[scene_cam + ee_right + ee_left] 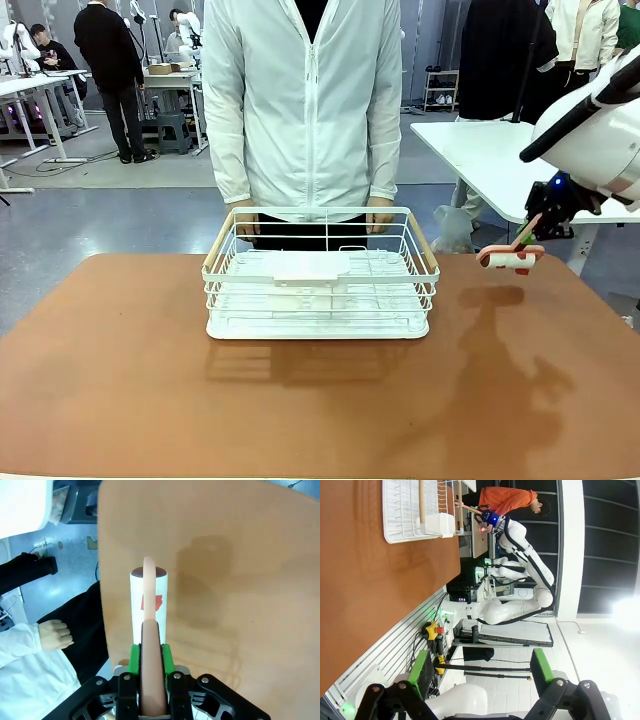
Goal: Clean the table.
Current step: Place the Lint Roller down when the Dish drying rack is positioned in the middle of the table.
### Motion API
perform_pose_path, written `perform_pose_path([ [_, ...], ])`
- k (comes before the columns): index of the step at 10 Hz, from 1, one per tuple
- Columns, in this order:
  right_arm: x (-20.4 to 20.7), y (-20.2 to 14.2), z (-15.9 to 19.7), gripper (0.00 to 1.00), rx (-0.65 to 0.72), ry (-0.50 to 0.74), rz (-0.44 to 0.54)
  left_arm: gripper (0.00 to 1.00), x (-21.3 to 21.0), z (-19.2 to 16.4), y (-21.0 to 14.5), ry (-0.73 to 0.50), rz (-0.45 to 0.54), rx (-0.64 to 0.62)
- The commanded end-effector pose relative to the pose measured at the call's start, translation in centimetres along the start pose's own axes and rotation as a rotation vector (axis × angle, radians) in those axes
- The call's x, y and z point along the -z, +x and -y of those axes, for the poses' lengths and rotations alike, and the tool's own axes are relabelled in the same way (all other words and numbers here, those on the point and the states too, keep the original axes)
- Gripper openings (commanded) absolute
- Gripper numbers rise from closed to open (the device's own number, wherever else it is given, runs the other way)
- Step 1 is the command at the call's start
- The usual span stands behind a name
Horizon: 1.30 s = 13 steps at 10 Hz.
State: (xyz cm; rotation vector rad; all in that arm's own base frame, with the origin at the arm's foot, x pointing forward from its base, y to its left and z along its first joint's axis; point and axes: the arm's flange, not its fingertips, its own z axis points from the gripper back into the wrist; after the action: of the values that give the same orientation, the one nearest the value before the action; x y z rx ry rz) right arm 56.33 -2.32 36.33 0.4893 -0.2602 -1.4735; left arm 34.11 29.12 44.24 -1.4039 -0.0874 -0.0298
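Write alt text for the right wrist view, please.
The right gripper, shut on a pink-handled lint roller, holds it above the reddish-brown table. A person's hand in a white sleeve hangs off the table's edge.

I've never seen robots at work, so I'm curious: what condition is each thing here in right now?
Lint roller: lifted above the table, clamped by its pink handle.
Right gripper: shut on the handle.
Left gripper: open, holding nothing.
Wire basket: standing upright on the table, a white tray inside.
Table: bare around the basket.
Person's hands: hanging beyond the table's far edge.
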Motion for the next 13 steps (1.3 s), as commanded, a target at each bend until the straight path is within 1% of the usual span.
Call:
perform_pose_path([
  [1, 1.3, -0.4, 0.7, 0.21, -0.007, 0.014, 0.011, 1.0, -0.2, 0.4, -0.6, 0.005, -0.001, -0.007],
  [2, 1.6, -0.3, 1.0, 0.21, 0.001, 0.025, 0.021, 1.0, -0.2, 0.4, -0.6, 0.005, -0.001, -0.007],
  [5, 3.2, -0.2, 2.7, 0.21, -0.014, -0.004, 0.046, 1.0, -0.2, 0.4, -0.6, 0.005, -0.001, -0.007],
  [7, 3.0, -0.1, 3.9, 0.21, -0.026, -0.002, 0.053, 1.0, -0.2, 0.4, -0.6, 0.005, -0.001, -0.007],
  [10, 3.4, 0.1, 4.5, 0.21, -0.008, -0.011, 0.052, 1.0, -0.2, 0.4, -0.6, 0.005, -0.001, -0.007],
  [11, 3.1, 0.0, 4.6, 0.54, -0.003, -0.013, 0.047, 1.0, -0.2, 0.4, -0.6, 0.005, -0.001, -0.007],
  [12, 2.4, -0.2, 4.8, 0.67, 0.003, -0.011, 0.037, 1.0, -0.2, 0.4, -0.6, 0.005, -0.001, -0.007],
  [13, 1.6, -0.3, 5.2, 1.0, 0.005, -0.027, 0.025, 1.0, -0.2, 0.4, -0.6, 0.005, -0.001, -0.007],
])
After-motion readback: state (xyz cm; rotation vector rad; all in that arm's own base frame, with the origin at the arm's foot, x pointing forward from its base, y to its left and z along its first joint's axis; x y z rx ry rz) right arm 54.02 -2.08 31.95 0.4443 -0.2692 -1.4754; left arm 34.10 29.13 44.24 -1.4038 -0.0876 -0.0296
